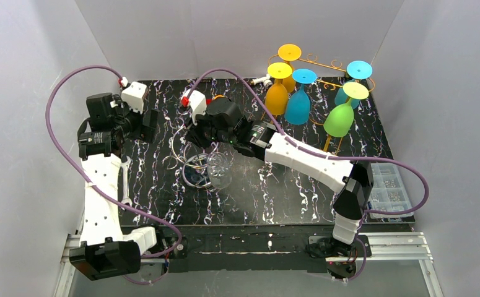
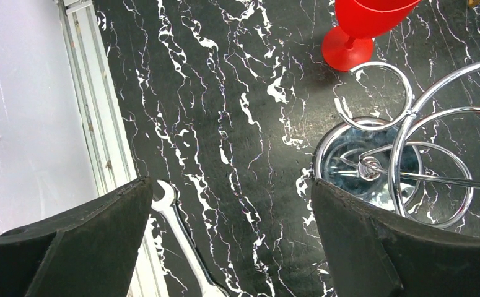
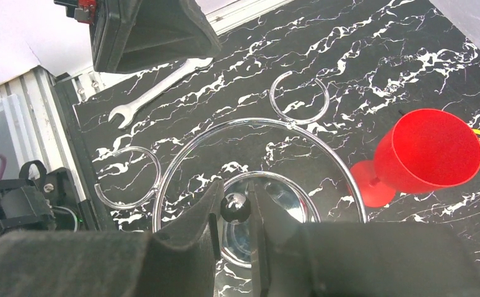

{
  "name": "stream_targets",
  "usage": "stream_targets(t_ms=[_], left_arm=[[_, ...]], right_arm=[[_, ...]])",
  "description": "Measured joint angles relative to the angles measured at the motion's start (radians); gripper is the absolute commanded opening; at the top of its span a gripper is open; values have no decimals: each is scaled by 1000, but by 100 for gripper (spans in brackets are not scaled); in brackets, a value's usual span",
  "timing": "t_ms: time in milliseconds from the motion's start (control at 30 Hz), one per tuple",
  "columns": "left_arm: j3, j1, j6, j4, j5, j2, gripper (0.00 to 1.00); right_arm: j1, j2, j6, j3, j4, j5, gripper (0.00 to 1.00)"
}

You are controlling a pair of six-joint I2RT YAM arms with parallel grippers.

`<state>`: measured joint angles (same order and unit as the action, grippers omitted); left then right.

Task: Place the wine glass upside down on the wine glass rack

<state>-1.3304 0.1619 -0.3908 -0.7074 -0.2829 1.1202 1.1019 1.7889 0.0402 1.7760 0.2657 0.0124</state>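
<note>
Left gripper (image 2: pixel 231 244): fingers spread wide, nothing between them. One silver open-ended wrench (image 1: pixel 126 180) near it. One chrome wire glass rack (image 1: pixel 191 173); the wrist cams resolve its rings and mirror base, the top cam shows a tangle. One clear wine glass (image 1: pixel 220 170) sits right at that rack, seen from the top cam only, stem unreadable. Right gripper (image 3: pixel 235 197): fingers pinched on a small dark rounded piece (image 3: pixel 235 209) over the rack centre; can't tell if it's the stem. One red plastic goblet (image 3: pixel 432 151), upright, hidden from the top. Far right, top cam only: gold wire rack (image 1: pixel 324 65) with five coloured glasses (image 1: pixel 298 105) hung inverted.
</note>
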Motion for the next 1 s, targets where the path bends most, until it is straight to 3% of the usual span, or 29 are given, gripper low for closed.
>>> stream_targets(t_ms=[1000], left_arm=[[71,0,-22,-23,-90,-59,99]], right_arm=[[-40,68,-63,202,269,-97,1]])
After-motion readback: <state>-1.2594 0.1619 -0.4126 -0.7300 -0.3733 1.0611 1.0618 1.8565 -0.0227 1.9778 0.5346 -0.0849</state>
